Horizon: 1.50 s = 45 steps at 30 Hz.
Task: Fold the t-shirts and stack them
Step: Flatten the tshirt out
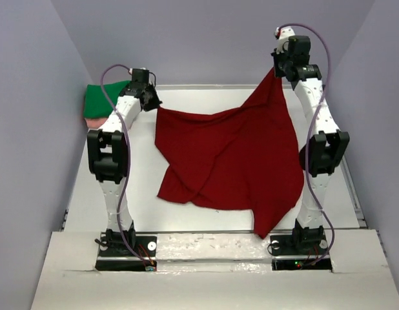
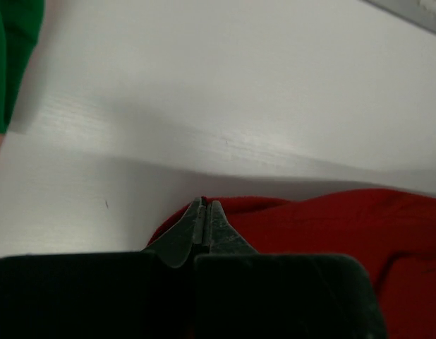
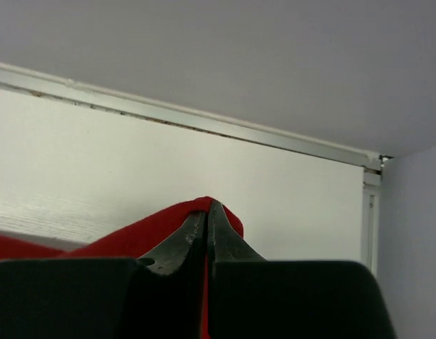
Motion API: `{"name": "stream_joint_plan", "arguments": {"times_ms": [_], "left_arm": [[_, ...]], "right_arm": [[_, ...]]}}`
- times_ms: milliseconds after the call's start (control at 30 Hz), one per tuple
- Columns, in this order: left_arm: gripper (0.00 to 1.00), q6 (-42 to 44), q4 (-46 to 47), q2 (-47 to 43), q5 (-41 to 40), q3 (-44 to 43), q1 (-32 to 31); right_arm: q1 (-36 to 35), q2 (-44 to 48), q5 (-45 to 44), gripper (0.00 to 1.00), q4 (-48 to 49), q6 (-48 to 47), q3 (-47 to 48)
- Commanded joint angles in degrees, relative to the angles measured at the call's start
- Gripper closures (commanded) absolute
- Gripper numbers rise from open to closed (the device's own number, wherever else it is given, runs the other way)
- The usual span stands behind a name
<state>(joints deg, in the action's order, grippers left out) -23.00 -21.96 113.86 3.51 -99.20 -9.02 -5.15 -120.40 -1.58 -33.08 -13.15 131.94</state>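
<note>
- Red cloth fills part of what we see: the dark red t-shirt (image 1: 225, 155) hangs stretched between our two arms over the white table (image 1: 186, 98). Its left corner is low and its right corner is lifted high, so the top edge slopes up to the right.
- Its lower folds bunch and drape toward the near edge of the table, with one long point hanging close to the base of our right arm. From above, the spread cloth hides much of the table's middle.
- In the far left corner lies the green t-shirt (image 1: 101, 98), with a strip of the pink t-shirt (image 1: 91, 122) showing beneath it. Both sit just behind our left arm, apart from the red one.
- Pale lilac walls (image 1: 31, 129) close in the table at the back and sides.
- Our left gripper (image 2: 206, 212) has its fingers pressed together on a corner of the red cloth, low over the table.
- Our right gripper (image 3: 207, 210) is likewise pinched tight on another corner, which folds over its tips. It is raised well above the table, facing the metal rail (image 3: 204, 127) at the back edge.
</note>
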Motion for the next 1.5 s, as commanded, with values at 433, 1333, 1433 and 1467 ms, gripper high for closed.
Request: {"name": "stream_joint_plan", "arguments": {"times_ms": [433, 1333, 1433, 1467], "left_arm": [[1.00, 2.7, 9.5, 21.9, 7.7, -36.5, 4.0], [1.00, 4.1, -0.1, -20.0, 10.9, -38.6, -1.1], [1.00, 5.1, 2.8, -32.5, 13.6, -32.6, -1.3], [1.00, 5.5, 4.8, -35.3, 14.2, -31.3, -1.2]], "right_arm": [[3.0, -12.0, 4.9, 1.00, 8.6, -4.2, 15.1], [3.1, 36.7, 1.0, 1.00, 6.5, -2.5, -0.4], [3.1, 47.5, 5.7, 1.00, 9.2, -0.8, -3.8], [3.1, 52.3, 6.7, 1.00, 10.1, -0.6, -4.8]]}}
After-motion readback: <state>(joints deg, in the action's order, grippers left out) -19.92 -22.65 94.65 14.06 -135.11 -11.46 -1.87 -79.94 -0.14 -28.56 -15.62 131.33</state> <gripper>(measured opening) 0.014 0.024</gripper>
